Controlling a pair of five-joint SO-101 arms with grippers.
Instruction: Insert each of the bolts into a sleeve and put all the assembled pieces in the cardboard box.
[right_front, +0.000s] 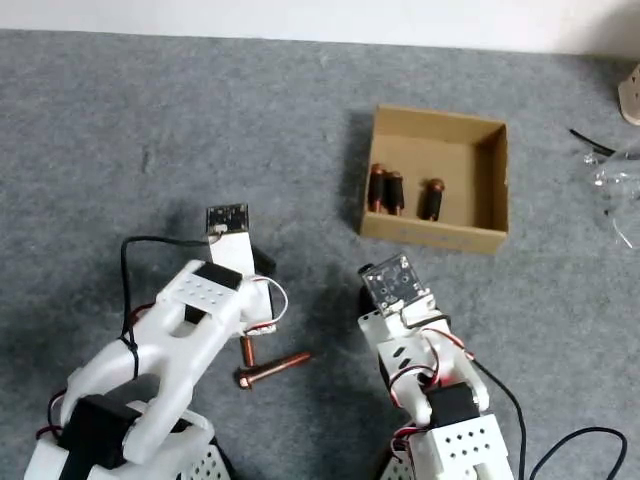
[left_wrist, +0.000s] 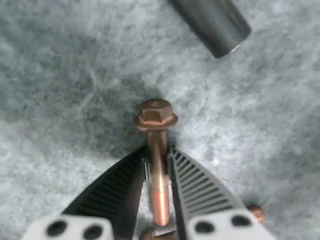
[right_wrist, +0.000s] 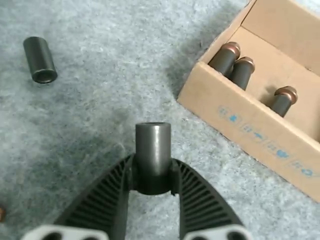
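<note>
Left jaws pinch the bolt (left_wrist: 156, 120), right jaws clamp a sleeve (right_wrist: 152, 145), so best line both axes up before pushing

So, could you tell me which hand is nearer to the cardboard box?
Right. The right hand, gripping a sleeve, is just short of the box; the left hand, gripping a bolt, is farther off.

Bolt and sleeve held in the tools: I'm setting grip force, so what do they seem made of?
The bolt looks like copper-coloured metal, perhaps plated steel: glossy shank, flanged hex head. The sleeve looks dark grey, metal or plastic; its smooth, faintly shiny wall leaves that open.
</note>
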